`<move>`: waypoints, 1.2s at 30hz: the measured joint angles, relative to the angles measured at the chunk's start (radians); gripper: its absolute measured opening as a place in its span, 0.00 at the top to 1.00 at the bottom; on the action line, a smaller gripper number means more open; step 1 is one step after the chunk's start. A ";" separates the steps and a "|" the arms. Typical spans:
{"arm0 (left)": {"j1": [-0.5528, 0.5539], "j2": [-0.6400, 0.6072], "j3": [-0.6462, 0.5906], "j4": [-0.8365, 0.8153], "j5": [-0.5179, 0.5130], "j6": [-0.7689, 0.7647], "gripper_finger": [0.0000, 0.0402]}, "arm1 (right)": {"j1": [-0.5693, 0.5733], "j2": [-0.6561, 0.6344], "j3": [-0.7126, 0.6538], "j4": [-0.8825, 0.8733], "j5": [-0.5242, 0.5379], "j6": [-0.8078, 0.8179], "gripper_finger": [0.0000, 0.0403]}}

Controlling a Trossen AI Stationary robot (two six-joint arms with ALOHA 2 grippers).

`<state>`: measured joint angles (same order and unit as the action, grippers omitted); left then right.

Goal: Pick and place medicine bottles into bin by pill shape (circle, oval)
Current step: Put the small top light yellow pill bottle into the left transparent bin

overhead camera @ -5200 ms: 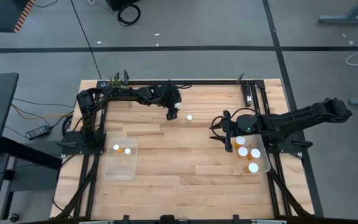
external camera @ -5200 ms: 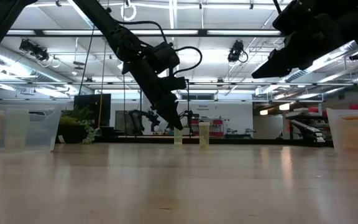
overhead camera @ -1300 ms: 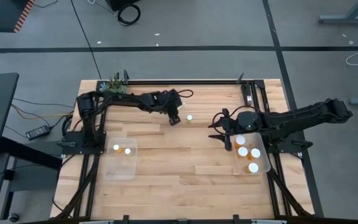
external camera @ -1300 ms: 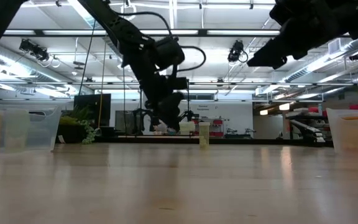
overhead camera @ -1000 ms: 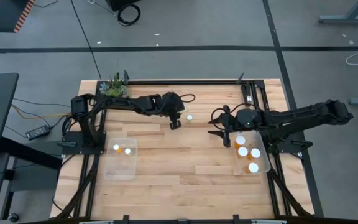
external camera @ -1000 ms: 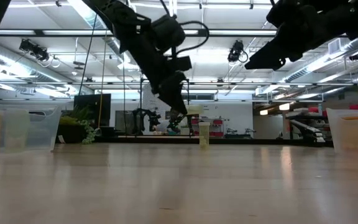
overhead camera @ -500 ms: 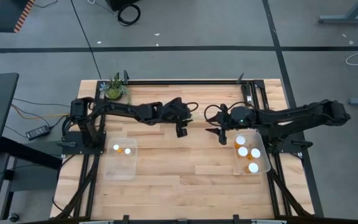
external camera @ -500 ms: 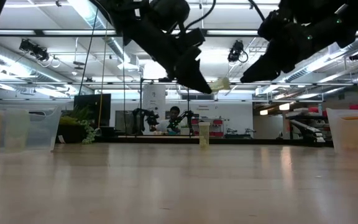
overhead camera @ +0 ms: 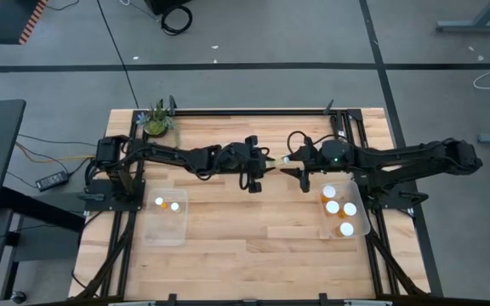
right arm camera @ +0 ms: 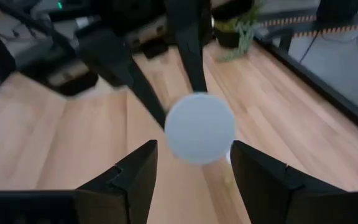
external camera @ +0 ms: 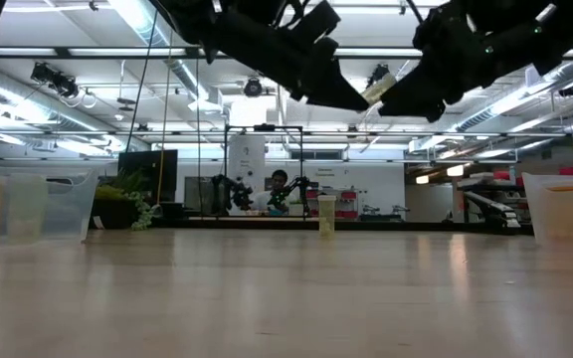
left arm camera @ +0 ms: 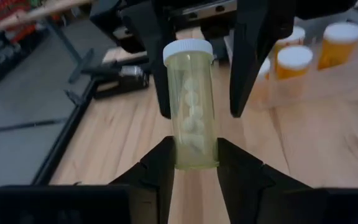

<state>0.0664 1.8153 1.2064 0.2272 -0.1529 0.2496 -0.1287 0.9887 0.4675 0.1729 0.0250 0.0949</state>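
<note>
Scene: a wooden table (overhead camera: pixel 253 229) seen from above, with two dark arms meeting near the centre of the frame, slightly above the middle.
Left gripper (left arm camera: pixel 194 158): reaches in from the left and grasps the lower end of a pale bottle (left arm camera: pixel 191 106); its two fingers (left arm camera: pixel 160 171) press the bottle's sides.
Bottle: pale yellow and see-through, with a white cap and white pills inside. It is held off the table between the two grippers. In the level view it shows tilted in the upper middle (external camera: pixel 377 88).
Right gripper (right arm camera: pixel 194 165): comes in from the right, fingers spread to either side of the bottle's cap end. Whether they touch the bottle, I cannot tell.
Second bottle (external camera: pixel 326 214): stands upright on the far part of the table, middle of the level view.
Right bin (overhead camera: pixel 360 228): clear, at the right-centre of the overhead frame, with four white-capped orange bottles inside.
Left bin (overhead camera: pixel 164 229): clear, at the left-centre, with two bottles inside.
Plant (overhead camera: pixel 156 121): small and green, at the table's upper left corner.
</note>
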 joint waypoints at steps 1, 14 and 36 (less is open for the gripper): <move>-0.002 0.000 0.000 0.014 0.000 0.005 0.71 | 0.000 -0.011 0.000 0.006 0.000 -0.001 0.48; -0.003 0.000 0.000 0.146 0.000 0.024 0.70 | 0.003 -0.109 0.000 0.050 -0.034 -0.052 0.48; -0.005 0.001 0.000 0.350 0.000 -0.022 0.72 | 0.003 -0.108 0.000 0.315 -0.048 -0.139 0.48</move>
<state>0.0616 1.8164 1.2064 0.5767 -0.1524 0.2272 -0.1261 0.8806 0.4675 0.4881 -0.0232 -0.0443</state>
